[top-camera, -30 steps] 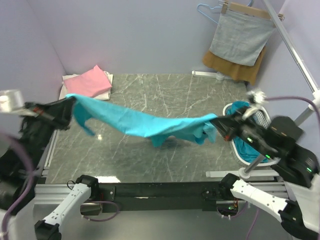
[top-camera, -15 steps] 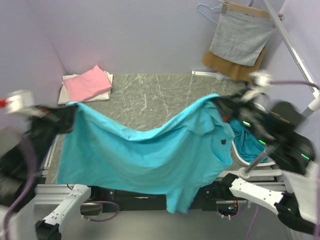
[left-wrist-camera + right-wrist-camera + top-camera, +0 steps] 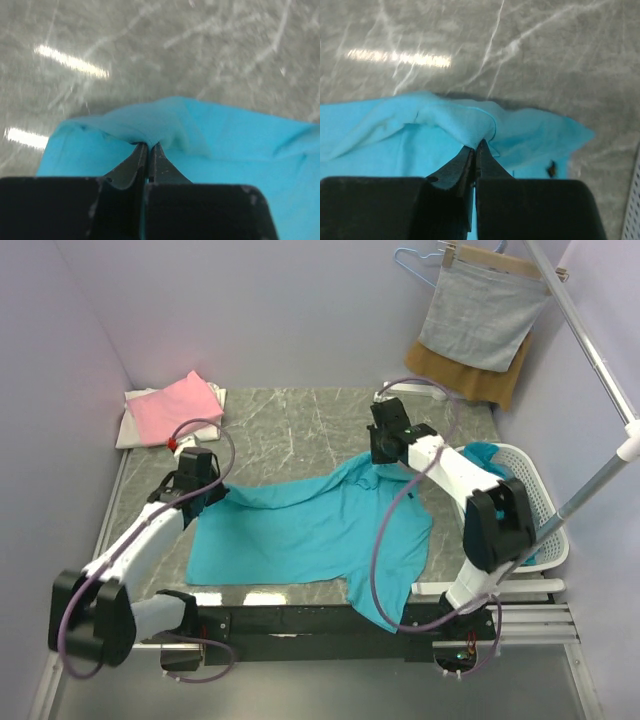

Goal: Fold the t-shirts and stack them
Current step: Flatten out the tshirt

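Note:
A turquoise t-shirt [image 3: 310,530] lies spread across the middle of the marble table, its lower right part hanging over the near edge. My left gripper [image 3: 212,492] is shut on the shirt's left edge; the wrist view shows cloth [image 3: 150,125] pinched between the jaws [image 3: 148,146]. My right gripper [image 3: 382,455] is shut on the shirt's far right corner, a fold [image 3: 465,125] bunched at its tips [image 3: 475,146]. A folded pink t-shirt [image 3: 180,404] lies on a white one at the far left corner.
A white laundry basket [image 3: 535,510] with more turquoise cloth [image 3: 482,453] stands at the right edge. A grey towel [image 3: 482,315] and brown cloth [image 3: 465,375] hang at the back right. A metal pole [image 3: 590,340] slants along the right side.
Both arms have swung the shirt from held high and stretched in the air down onto the table, away from the near edge. It now lies spread flat, still gripped at both ends.

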